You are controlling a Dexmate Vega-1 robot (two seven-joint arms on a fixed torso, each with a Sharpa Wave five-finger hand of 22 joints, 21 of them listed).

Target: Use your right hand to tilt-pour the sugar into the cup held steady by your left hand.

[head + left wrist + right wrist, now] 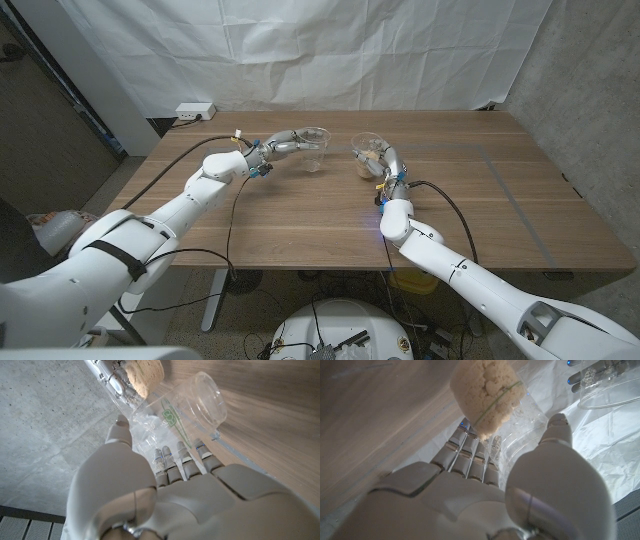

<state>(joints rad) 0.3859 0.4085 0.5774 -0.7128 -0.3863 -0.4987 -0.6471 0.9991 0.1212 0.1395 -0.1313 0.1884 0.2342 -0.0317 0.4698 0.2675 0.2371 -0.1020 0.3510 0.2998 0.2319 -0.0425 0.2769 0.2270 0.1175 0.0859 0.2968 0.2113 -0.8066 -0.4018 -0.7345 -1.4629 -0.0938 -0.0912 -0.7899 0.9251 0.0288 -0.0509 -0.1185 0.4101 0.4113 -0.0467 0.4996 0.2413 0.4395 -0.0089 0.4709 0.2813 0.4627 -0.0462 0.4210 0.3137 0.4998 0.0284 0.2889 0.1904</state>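
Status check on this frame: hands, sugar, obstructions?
Left robot hand holds empty cup. Right robot hand holds sugar cup, sugar not yet poured. Nothing between cups.

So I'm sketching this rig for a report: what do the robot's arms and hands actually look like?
Both arms have smooth, rounded white shells; the left arm wears a black band near the shoulder. Black cables trail from each wrist across the table. The left hand and right hand have white shells on palm and thumb, with silvery metal segmented fingers. Small blue lights glow at the right wrist.
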